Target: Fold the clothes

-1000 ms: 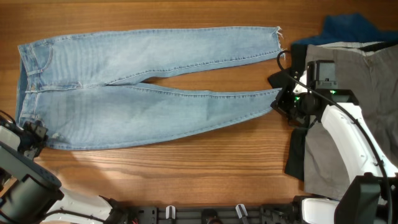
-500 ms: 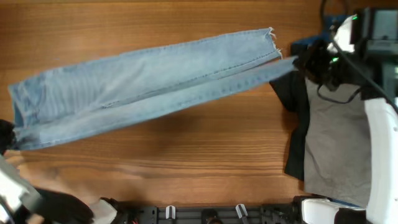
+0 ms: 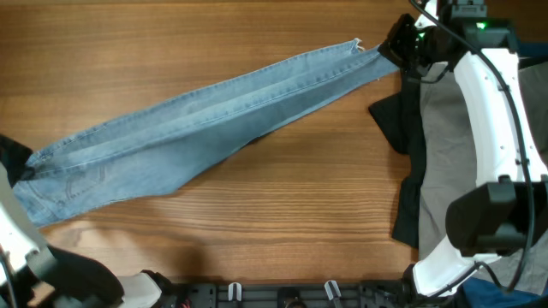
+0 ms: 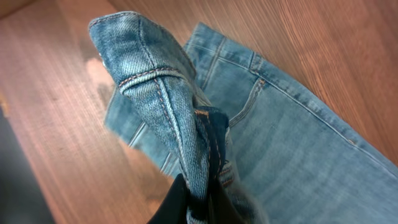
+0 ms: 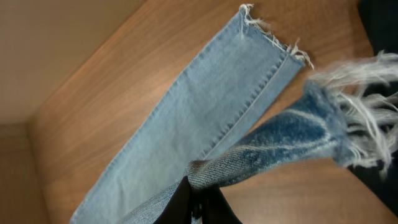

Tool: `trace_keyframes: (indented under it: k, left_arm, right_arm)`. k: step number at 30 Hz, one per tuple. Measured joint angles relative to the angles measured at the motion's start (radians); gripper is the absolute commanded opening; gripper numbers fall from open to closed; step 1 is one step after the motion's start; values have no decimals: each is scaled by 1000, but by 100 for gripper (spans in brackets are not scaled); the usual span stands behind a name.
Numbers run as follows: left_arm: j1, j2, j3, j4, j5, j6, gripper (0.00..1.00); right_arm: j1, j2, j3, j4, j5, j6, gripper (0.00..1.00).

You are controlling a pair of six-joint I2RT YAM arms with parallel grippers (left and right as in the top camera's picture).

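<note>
Right now a grey garment (image 3: 454, 171) lies spread at the right end of the desk (image 3: 257, 222), with a black garment (image 3: 396, 120) poking out from under its left edge; both sit beneath my right arm, and the black corner lies near the leg ends of the jeans (image 3: 197, 120). The jeans stretch in one long slanted band across the wood, waist low at the left and leg ends high at the right, one leg lying over the other. My left pincer (image 4: 198, 204) is clamped on a bunched fold of the waistband, which stands up from the desk in the left wrist view while the pocket area lies flat beside it. My right pincer (image 5: 198, 198) is closed on one leg near its end, so its frayed hem (image 5: 348, 124) hangs raised off the wood, just beside the other leg's hem lying flat on the desk. From overhead, this pincer sits at the band's upper right tip, next to the dark clothes.
</note>
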Motion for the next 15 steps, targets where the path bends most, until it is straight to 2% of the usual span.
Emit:
trace_keyframes:
  k: [2,7,13,15]
  left_arm:
    - [-16,54,1,3,-2,4,4]
    - [-9,189,5,-111,-37,6,4]
    - [-2,225,5,-43,-49,2,13]
    - [-2,229,5,-39,-53,2,15]
  right_arm:
    - [0,21,0,34,-1,-3,4]
    - [9,33,0,51,-2,-3,6]
    - [43,71,0,99,16,-3,6]
    - [45,88,0,111,23,-2,9]
